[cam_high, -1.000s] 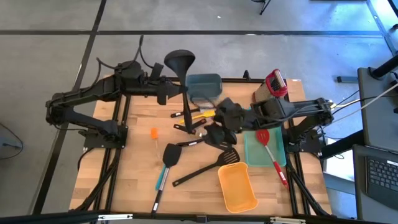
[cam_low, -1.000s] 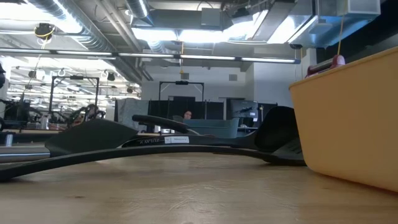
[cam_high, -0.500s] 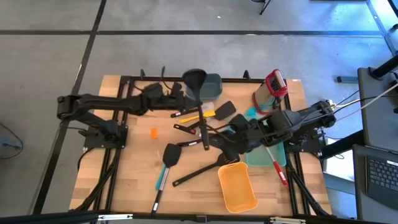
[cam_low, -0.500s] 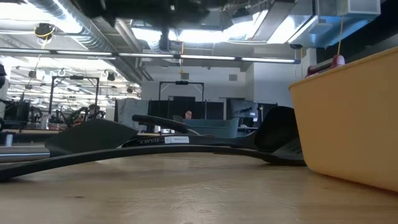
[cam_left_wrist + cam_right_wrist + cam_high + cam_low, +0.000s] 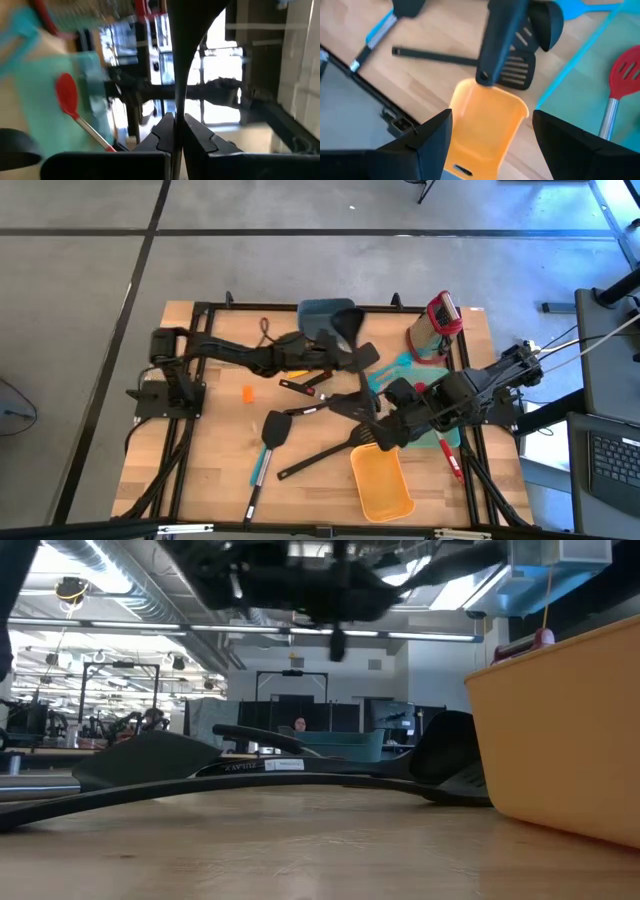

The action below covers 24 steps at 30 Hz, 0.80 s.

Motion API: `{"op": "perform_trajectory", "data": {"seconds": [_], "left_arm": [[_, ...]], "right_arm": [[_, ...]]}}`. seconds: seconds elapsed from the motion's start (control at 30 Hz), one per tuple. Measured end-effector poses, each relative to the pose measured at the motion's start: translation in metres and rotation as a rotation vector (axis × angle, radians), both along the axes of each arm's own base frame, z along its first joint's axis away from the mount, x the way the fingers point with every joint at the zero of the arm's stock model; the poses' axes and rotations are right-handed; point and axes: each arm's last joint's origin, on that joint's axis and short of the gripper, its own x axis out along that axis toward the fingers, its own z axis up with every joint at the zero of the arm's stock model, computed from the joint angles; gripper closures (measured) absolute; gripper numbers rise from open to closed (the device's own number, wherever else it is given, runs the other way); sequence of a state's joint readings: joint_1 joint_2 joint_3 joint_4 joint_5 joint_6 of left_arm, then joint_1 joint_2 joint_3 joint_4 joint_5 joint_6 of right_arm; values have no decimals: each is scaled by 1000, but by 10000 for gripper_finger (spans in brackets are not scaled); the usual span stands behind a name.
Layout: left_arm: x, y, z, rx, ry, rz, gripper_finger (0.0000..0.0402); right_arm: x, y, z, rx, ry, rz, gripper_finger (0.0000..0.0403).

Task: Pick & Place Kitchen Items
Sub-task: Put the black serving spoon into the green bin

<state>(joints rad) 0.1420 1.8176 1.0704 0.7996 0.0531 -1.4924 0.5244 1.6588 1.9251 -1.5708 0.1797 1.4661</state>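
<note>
High view: my left gripper (image 5: 322,357) reaches across the back middle of the table (image 5: 210,470), fingers clamped on the thin handle of a black ladle (image 5: 345,328) whose bowl hangs over the grey-blue bin (image 5: 318,315). My right gripper (image 5: 375,436) sits near the orange bin (image 5: 380,482), jaws apart, holding nothing, just above that bin's far rim and beside the head of a black slotted turner (image 5: 362,434). A teal-handled black spatula (image 5: 270,435) lies toward the table's left front, a red slotted spatula (image 5: 452,457) lies on the teal tray (image 5: 412,418), and a small orange piece (image 5: 247,393) sits alone on the wood.

Left wrist view adds what the overhead cannot: the ladle's stem (image 5: 178,75) runs straight up from between my two shut fingers (image 5: 162,135), pinched tight, no gap. Off to the side, blurred, a red spatula head (image 5: 66,95) lies on teal.

Right wrist view: my two fingers (image 5: 427,140) stand wide, with the orange bin (image 5: 485,125) between and beyond them. A dark handle (image 5: 497,42) crosses above that bin, the slotted turner head (image 5: 517,70) just behind it. A red slotted utensil (image 5: 622,80) rests on the teal tray (image 5: 570,85).

Low view: only the orange bin's wall (image 5: 560,730) close by, long black utensils (image 5: 250,775) lying flat on the wood, and dark arm parts overhead; neither set of jaws can be read from here.
</note>
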Motion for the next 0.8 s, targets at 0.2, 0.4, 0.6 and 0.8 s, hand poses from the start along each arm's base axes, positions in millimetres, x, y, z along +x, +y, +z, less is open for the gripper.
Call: {"op": "perform_trajectory", "data": {"seconds": [0.2, 0.4, 0.6, 0.8], "left_arm": [[41, -12, -5, -39, -24, -19, 391], [48, -11, -9, -56, -21, -37, 391], [48, -16, -9, -71, -20, -122, 391], [48, -15, -12, -62, 2, -132, 391]], "right_arm": [[-5, 5, 1, 37, 3, -40, 126], [-3, 6, -19, 63, 107, -64, 125], [-2, 3, -42, 28, 186, -137, 125], [-2, 3, -55, -6, 214, -187, 125]]}}
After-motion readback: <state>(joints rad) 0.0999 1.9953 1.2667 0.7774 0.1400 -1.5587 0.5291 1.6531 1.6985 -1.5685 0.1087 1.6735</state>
